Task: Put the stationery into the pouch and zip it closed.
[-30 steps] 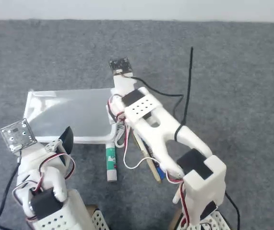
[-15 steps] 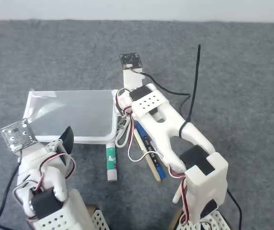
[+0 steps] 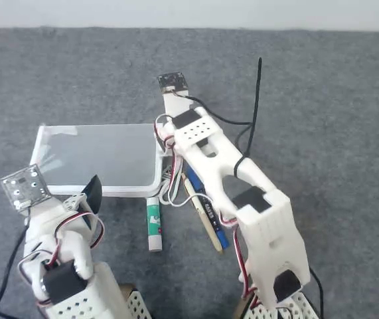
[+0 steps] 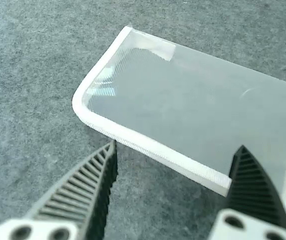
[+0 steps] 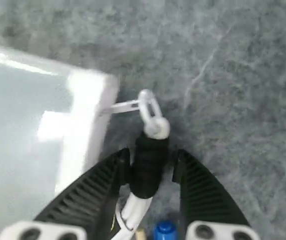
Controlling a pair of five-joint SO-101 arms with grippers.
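The translucent pouch (image 3: 96,156) lies flat, left of centre on the grey carpet. At its right edge my right gripper (image 3: 165,147) is partly open around the zipper pull (image 5: 148,160), a black tab hanging from a white ring (image 5: 151,111). The pouch's white border (image 5: 85,125) sits just beside it. My left gripper (image 4: 173,175) hovers open over the pouch's near left corner (image 4: 90,100), holding nothing. Near the pouch's front edge lie a white glue stick with a green label (image 3: 153,222), a blue pen (image 3: 206,209) and a wooden pencil (image 3: 209,232), partly under the right arm.
A black cable (image 3: 255,106) runs from the right arm toward the far side. Grey carpet (image 3: 335,133) spreads open to the right and beyond the pouch. Both arm bases (image 3: 103,292) stand at the near edge.
The right arm's wrist swung a little to the right, then back left, and its elbow stretched forward over the pens. The pouch's right edge shifted slightly with it. The left arm stayed still.
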